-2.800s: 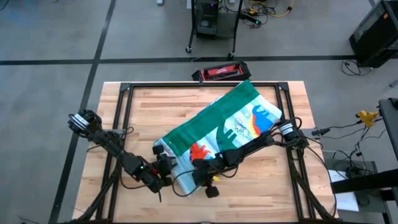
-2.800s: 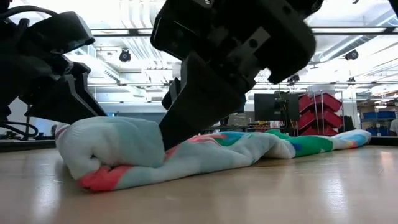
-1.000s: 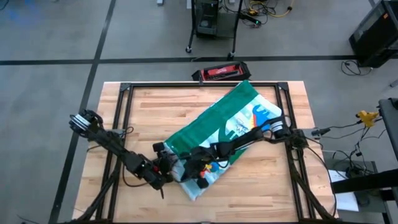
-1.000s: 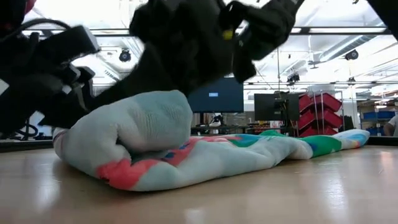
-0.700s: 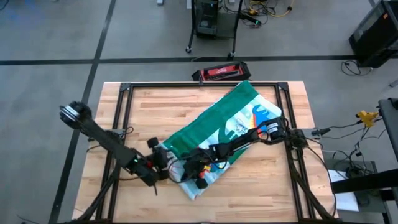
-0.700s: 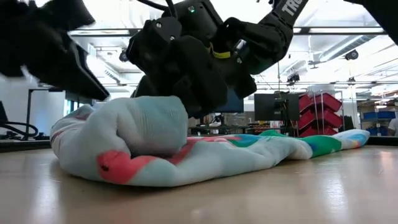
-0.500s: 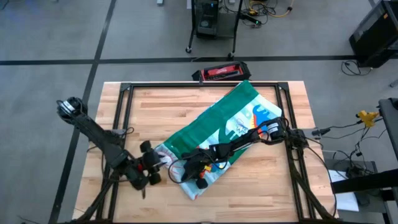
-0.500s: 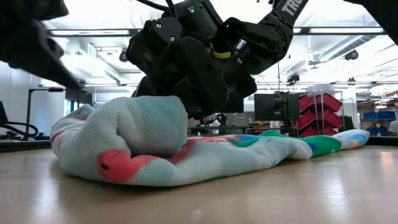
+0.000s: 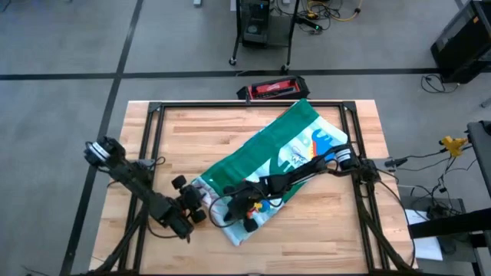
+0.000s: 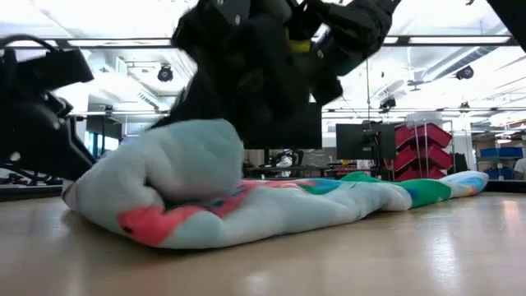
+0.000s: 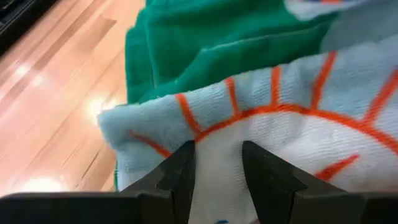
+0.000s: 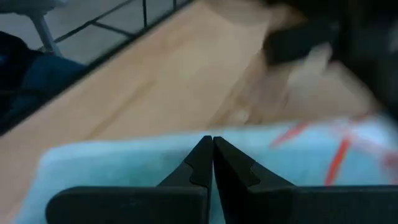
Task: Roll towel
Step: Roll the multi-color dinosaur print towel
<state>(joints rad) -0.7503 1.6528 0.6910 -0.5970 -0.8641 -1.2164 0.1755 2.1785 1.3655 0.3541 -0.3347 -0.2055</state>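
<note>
Right gripper: clenched empty, pressed atop the rolled end of the towel, apparently pinning the roll. Left gripper: fingers parted against that end, grasp undeterminable. Beyond: unrolled towel lying diagonally across the bench.

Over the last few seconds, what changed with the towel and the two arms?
The right gripper shifted slightly and rose over the towel, folding its near end into a thicker roll. The left gripper swung out left, then returned to the roll's end. The towel's far half stayed flat.
</note>
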